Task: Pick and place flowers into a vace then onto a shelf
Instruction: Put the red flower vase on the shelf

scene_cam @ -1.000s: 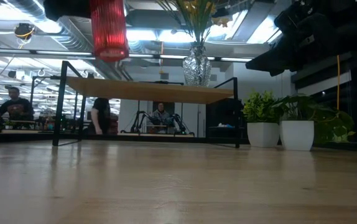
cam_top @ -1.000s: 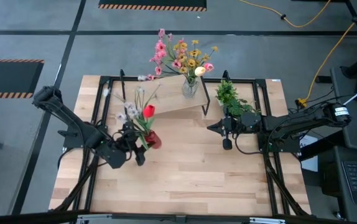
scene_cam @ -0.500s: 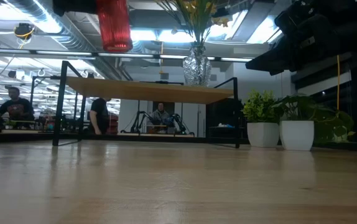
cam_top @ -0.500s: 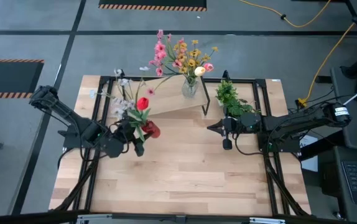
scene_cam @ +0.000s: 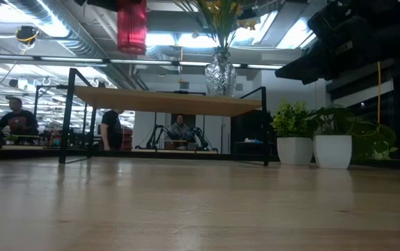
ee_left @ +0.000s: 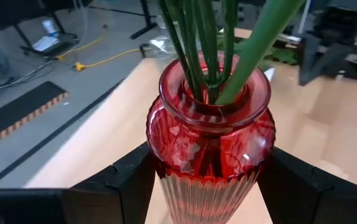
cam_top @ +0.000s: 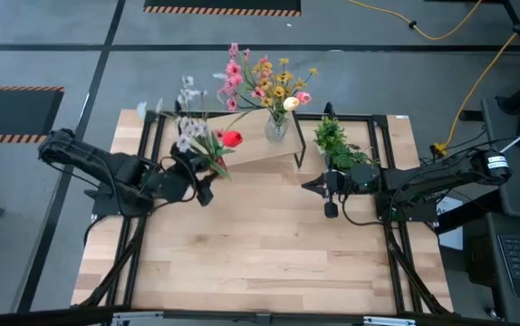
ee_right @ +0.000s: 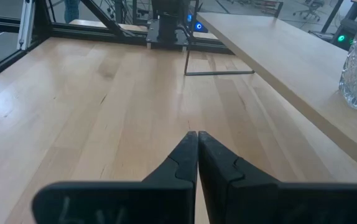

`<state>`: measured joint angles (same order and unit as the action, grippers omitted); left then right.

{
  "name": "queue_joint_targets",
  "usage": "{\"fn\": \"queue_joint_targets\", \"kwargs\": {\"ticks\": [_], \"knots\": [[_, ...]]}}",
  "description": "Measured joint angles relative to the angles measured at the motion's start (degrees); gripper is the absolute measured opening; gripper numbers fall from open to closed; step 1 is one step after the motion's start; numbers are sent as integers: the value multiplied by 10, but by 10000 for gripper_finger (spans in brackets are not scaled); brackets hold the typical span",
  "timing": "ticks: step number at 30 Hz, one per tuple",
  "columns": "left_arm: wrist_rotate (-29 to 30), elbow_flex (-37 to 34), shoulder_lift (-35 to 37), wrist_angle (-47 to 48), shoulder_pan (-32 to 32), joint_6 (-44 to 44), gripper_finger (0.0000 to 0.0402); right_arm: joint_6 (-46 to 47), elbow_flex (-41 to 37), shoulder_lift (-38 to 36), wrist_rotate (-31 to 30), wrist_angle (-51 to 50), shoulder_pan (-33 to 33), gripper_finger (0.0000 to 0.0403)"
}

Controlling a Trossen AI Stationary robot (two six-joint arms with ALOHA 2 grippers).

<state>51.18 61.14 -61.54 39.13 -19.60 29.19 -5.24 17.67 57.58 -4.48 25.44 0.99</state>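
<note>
Flowers (cam_top: 207, 145) ride in a red vase (ee_left: 209, 146) clamped by the left gripper (ee_left: 206, 180), raised near the shelf (scene_cam: 168, 102) for placing; the right gripper (ee_right: 196, 158) waits pinched empty.

flowers (cam_top: 207, 145): green stems in red vase (ee_left: 208, 140), tilted, raised | shelf (cam_top: 251, 145): light wood, black legs, far side
</note>
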Motion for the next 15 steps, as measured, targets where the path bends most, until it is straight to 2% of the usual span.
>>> {"fn": "queue_joint_targets", "kwargs": {"ticks": [4, 15], "knots": [[2, 25, 4, 34, 21, -8, 234, -17, 0, 0, 0, 0, 0, 16], [-17, 27, 47, 81, 117, -22, 234, -42, 0, 0, -8, 32, 0, 16]]}}
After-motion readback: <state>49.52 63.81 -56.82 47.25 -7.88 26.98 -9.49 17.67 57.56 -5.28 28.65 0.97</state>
